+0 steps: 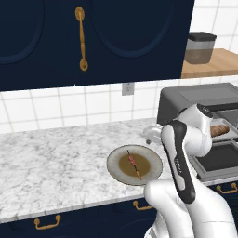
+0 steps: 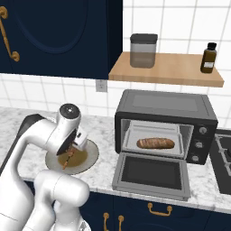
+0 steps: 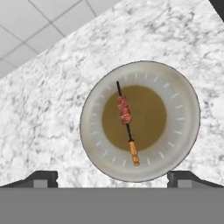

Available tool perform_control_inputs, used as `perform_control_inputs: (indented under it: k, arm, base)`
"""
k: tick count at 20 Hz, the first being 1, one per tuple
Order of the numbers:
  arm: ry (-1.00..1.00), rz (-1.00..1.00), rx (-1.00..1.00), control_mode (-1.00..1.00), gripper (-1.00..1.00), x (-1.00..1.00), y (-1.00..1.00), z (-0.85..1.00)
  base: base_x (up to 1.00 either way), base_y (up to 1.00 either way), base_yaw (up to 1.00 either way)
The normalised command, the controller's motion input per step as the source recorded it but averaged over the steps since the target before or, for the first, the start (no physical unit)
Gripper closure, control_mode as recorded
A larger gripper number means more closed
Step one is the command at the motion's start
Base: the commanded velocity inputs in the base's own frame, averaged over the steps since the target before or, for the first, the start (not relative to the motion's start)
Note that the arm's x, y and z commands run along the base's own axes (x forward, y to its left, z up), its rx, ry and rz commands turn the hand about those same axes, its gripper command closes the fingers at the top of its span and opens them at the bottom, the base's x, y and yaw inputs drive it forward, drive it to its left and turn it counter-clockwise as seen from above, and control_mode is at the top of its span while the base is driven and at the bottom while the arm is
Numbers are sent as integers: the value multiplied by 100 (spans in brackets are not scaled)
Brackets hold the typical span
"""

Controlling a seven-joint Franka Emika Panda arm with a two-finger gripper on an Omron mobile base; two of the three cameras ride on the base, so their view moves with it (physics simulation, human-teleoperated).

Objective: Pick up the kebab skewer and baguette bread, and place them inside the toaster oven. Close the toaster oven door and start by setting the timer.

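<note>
The kebab skewer [image 3: 126,118] lies across a round plate [image 3: 183,100] with a brown centre, on the marble counter. My gripper [image 3: 113,178] hovers above the plate, open, with nothing between its fingers. From the right base view, my hand [image 2: 76,140] hangs over the plate [image 2: 92,153] and hides part of the kebab skewer [image 2: 67,160]. The baguette bread [image 2: 155,143] rests on the rack inside the toaster oven [image 2: 164,106]. The toaster oven door [image 2: 151,173] is folded down flat. The left base view also shows the kebab skewer [image 1: 135,165] and the baguette bread [image 1: 219,130].
Above the oven, a wooden shelf [image 2: 171,72] carries a grey jar [image 2: 143,50] and a brown bottle [image 2: 208,57]. A stove top [image 2: 223,158] lies right of the oven. Dark blue upper cabinets [image 1: 93,37] hang over the counter.
</note>
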Motion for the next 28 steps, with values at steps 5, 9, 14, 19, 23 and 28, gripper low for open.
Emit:
perform_control_inputs:
  k: [5, 9, 14, 19, 23, 28]
  arm:
    - [16, 15, -17, -100, -100, 22, 22, -21]
    - [6, 18, -18, -100, -100, 23, 1, -34]
    - [6, 18, -11, -100, -100, 19, 0, -38]
    - [6, 16, -6, -100, -100, 20, 1, -44]
    - [7, 9, -2, -100, -100, 15, 25, -42]
    - [7, 7, 0, -100, -100, 22, 15, -21]
  base:
    - [0, 0, 0]
    - [0, 0, 0]
    - [0, 0, 0]
    - [0, 0, 0]
    - [0, 0, 0]
    - [0, 0, 0]
